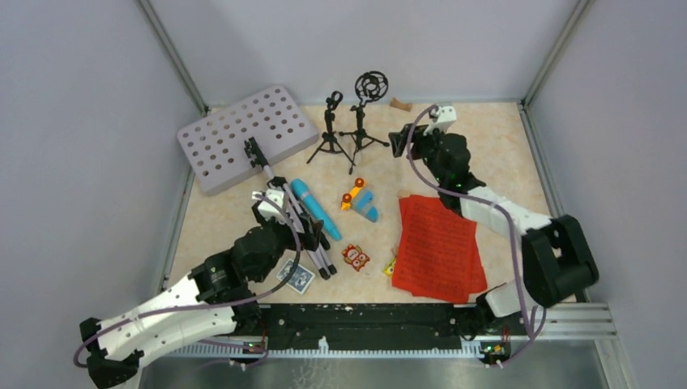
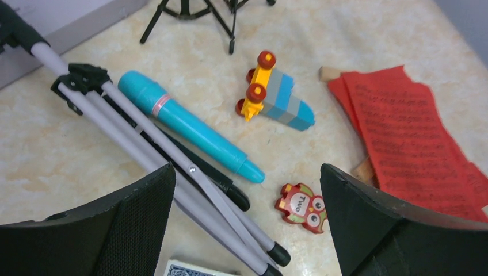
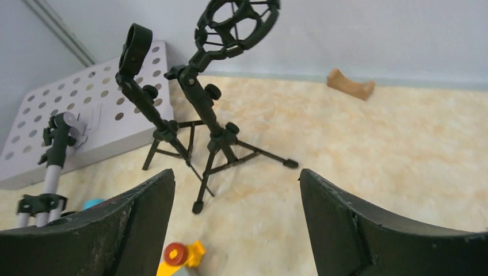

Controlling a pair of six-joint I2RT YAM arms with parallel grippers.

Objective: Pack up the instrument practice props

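Mic tripods (image 3: 216,132) beyond spread, empty right gripper (image 3: 236,178) (left gripper (image 2: 246,172) likewise, over blue microphone (image 2: 190,126))

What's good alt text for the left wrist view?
The open left tool hovers over a blue microphone and a dark microphone lying beside the music stand's folded silver legs. Beyond them sit a toy block car, an owl tile and red music sheets at right.

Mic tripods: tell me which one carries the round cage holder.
The right tripod in the top view: a wide spoked ring tops it, while the left tripod ends in a small clip.
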